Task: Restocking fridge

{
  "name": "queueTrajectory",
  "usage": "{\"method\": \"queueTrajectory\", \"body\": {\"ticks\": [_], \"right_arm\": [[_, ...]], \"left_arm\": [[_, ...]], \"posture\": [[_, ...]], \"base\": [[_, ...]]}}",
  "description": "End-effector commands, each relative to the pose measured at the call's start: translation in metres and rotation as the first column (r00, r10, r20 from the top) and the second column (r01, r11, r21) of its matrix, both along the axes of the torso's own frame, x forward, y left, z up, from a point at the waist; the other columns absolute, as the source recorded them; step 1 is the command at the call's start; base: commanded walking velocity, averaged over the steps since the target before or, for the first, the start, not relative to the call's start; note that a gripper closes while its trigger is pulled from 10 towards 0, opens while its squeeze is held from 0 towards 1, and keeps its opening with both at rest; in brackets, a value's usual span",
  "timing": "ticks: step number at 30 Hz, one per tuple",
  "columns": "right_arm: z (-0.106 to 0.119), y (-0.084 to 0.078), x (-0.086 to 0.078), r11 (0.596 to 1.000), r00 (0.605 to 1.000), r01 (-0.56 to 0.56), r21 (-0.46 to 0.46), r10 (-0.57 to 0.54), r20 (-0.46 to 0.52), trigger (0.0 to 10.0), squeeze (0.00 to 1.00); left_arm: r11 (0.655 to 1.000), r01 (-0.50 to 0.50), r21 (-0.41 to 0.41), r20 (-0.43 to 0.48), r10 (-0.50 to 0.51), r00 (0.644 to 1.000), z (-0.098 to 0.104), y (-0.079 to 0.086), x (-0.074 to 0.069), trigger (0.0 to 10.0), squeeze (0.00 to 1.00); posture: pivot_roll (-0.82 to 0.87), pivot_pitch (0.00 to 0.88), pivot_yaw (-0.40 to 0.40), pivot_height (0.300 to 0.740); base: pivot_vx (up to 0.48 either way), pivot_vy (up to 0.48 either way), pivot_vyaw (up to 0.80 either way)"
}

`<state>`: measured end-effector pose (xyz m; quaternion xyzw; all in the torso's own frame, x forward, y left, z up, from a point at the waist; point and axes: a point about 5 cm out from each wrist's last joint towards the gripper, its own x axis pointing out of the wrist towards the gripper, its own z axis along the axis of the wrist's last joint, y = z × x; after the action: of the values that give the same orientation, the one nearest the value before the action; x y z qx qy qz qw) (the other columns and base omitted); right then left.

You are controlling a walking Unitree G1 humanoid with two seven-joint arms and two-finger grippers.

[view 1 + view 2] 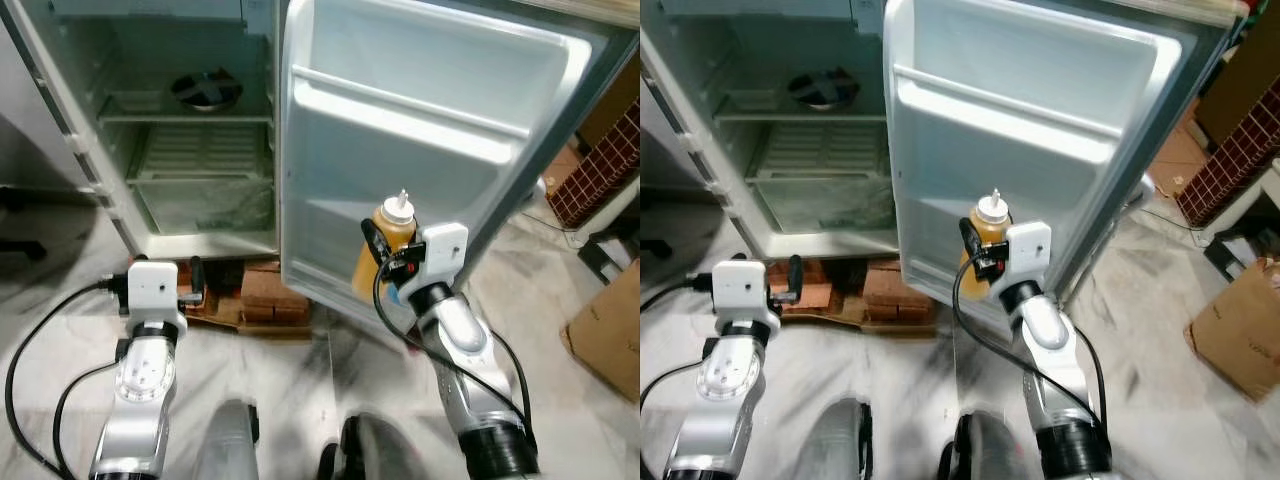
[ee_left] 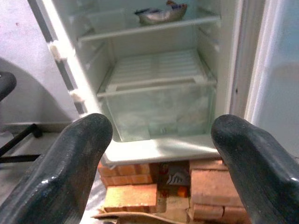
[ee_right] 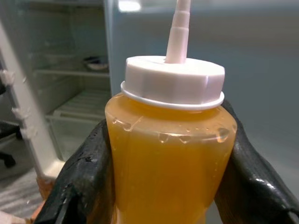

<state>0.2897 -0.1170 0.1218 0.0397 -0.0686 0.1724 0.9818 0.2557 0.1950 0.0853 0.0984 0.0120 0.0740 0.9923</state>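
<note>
An orange squeeze bottle (image 1: 388, 245) with a white nozzle cap is upright in my right gripper (image 1: 385, 262), which is shut on it; in the right wrist view the black fingers (image 3: 88, 172) clasp both sides of the bottle (image 3: 170, 158). The bottle is held in front of the lower shelf of the open fridge door (image 1: 420, 130). My left gripper (image 1: 195, 285) is low, before the fridge's base, open with nothing between its fingers (image 2: 70, 172). The fridge interior (image 1: 195, 150) holds a dark bowl (image 1: 206, 91) on the upper shelf and a clear crisper drawer (image 2: 159, 112) below.
The fridge stands on red bricks (image 1: 268, 295) over flattened cardboard. A cardboard box (image 1: 608, 335) lies on the floor to the right, with a red lattice wall (image 1: 600, 165) behind it. A black chair base (image 1: 20, 245) is at the left. Marble floor lies underfoot.
</note>
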Motion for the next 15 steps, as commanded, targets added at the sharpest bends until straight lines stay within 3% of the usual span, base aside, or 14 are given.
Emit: {"method": "queueTrajectory", "body": {"ticks": [1,15], "right_arm": [[0.0008,-0.0021,0.0003,1.0,1.0,0.008,-0.006,-0.008,0.002,10.0,0.0],[-0.0009,-0.0088,-0.0007,0.999,1.0,0.025,-0.022,-0.025,0.002,10.0,0.0]], "left_arm": [[1.0,-0.009,0.023,0.008,0.008,1.0,0.0018,0.001,-0.002,10.0,0.0],[0.999,-0.019,0.025,0.007,0.019,1.0,0.0025,0.004,-0.0052,10.0,0.0]], "posture": [[0.11,0.1,-0.072,0.598],[0.12,0.105,-0.07,0.598]], "base": [[0.0,0.0,0.0],[0.0,0.0,0.0]]}}
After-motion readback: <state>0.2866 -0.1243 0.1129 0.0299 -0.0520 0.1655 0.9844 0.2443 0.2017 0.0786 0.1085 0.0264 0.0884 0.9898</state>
